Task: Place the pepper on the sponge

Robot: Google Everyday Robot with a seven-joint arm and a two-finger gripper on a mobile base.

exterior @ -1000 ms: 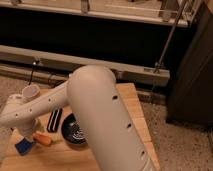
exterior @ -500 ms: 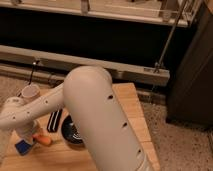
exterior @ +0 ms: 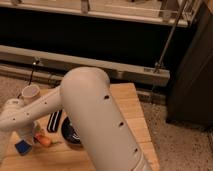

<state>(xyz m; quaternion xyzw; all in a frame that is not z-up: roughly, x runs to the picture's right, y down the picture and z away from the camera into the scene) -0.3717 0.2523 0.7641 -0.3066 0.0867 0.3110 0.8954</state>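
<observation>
- Currently my gripper [exterior: 31,135] hangs low over the left of the wooden table [exterior: 125,115]; whether it is apart or clamped, I cannot tell.
- The pepper [exterior: 44,140] lies close at my 4 o'clock, its long axis running 10 to 4.
- The sponge [exterior: 22,147] sits at my 7 o'clock, with the pepper off it, just beside at its 2 o'clock.

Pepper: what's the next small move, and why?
Likely a short shift left, toward the sponge. The hand is low at the wooden table's front-left corner, right beside the pepper, which sits just right of the sponge, not on it. Whether the pepper is actually gripped can't be told, so check that first.
</observation>
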